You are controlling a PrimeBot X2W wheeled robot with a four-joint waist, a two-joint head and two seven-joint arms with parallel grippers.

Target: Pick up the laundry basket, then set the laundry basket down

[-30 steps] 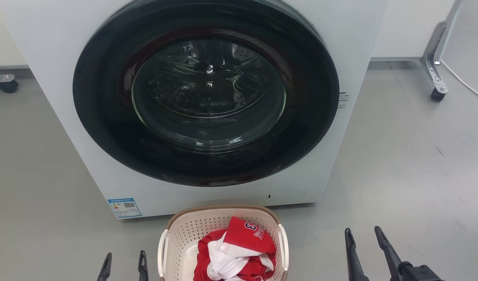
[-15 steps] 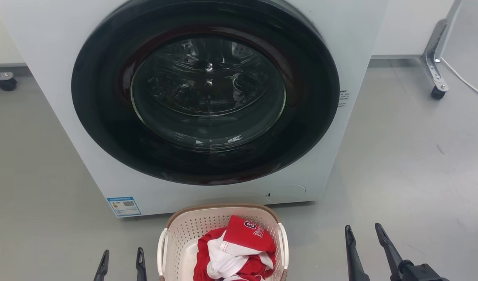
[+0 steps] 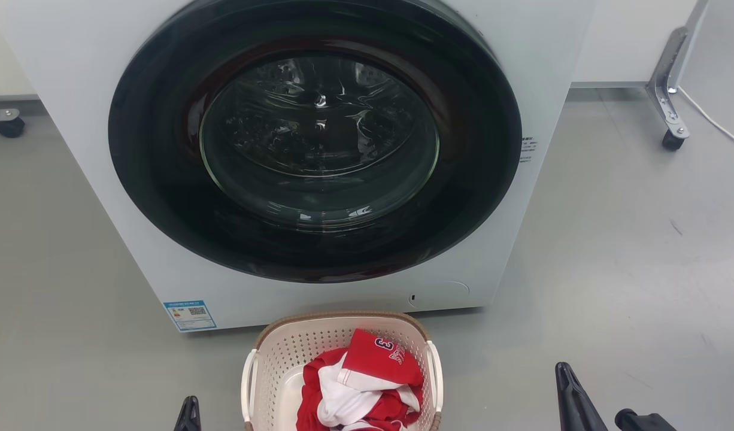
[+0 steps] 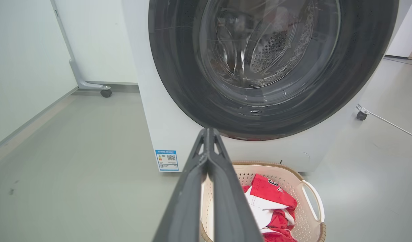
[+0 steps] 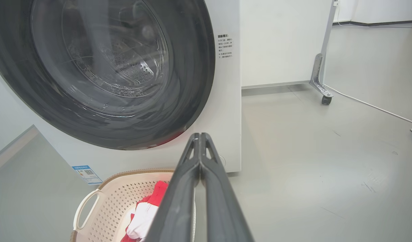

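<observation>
The laundry basket [image 3: 281, 352], cream with a brown rim and white side handles, stands on the grey floor just in front of the washer, with red and white clothes [image 3: 367, 383] inside. My left gripper [image 3: 189, 412] is shut and empty, low at the basket's left, apart from its handle. My right gripper [image 3: 563, 376] is also shut and empty, well off to the basket's right. In the left wrist view the shut fingertips [image 4: 208, 134] rise in front of the basket [image 4: 284, 166]. The right wrist view has the shut right gripper [image 5: 200, 137] to the right of the basket [image 5: 108, 208].
A white front-loading washer [image 3: 73, 120] with a closed dark round door [image 3: 319, 161] stands right behind the basket. A metal leg on a caster [image 3: 669, 120] and a white cable [image 3: 714, 126] lie at the back right. Another caster [image 3: 8, 126] sits at the far left.
Both grippers stood open with fingers apart; now both are shut and sit lower in the head view. The basket has not moved.
</observation>
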